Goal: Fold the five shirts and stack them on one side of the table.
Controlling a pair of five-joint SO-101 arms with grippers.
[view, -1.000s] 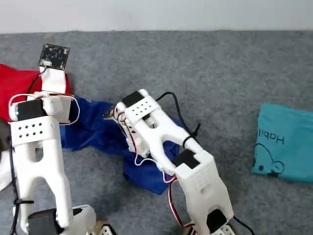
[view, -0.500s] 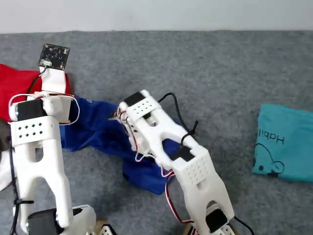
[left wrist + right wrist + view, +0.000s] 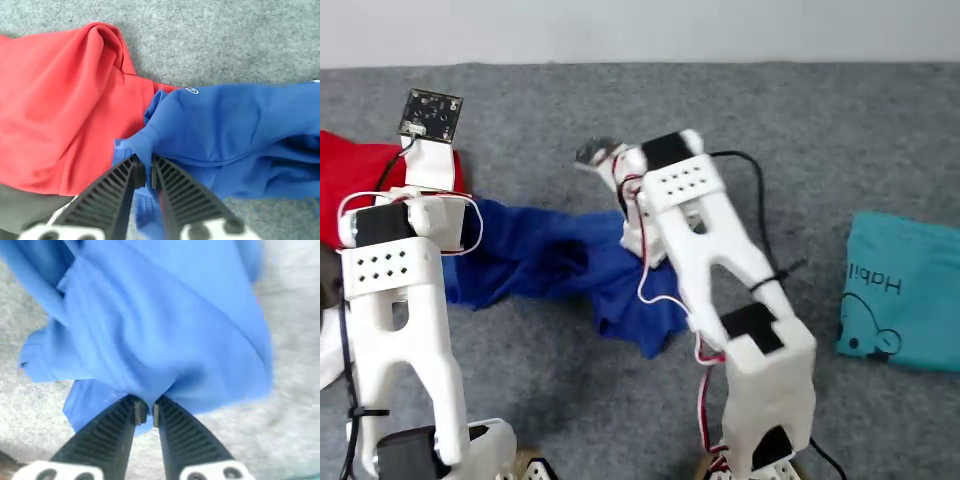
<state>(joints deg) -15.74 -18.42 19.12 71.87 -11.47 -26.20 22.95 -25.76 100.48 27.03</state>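
The crumpled blue cotton shirt point(image 3: 550, 262) lies stretched across the grey felt worktop point(image 3: 800, 130), its long axis running side to side between the arms. The left claw point(image 3: 143, 172) is clamped on a fold at the end touching the rumpled red shirt point(image 3: 55, 110). The right claw point(image 3: 145, 412) pinches the opposite end, where its arm covers some blue cloth from above. A folded teal shirt point(image 3: 905, 295) lies well apart at the right.

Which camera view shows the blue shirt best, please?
The high view: most of the blue shirt shows there, stretched out sideways. The left wrist view shows one end pinched in the left fingers, beside the red shirt. The right wrist view shows a close fold pinched in the right fingers.
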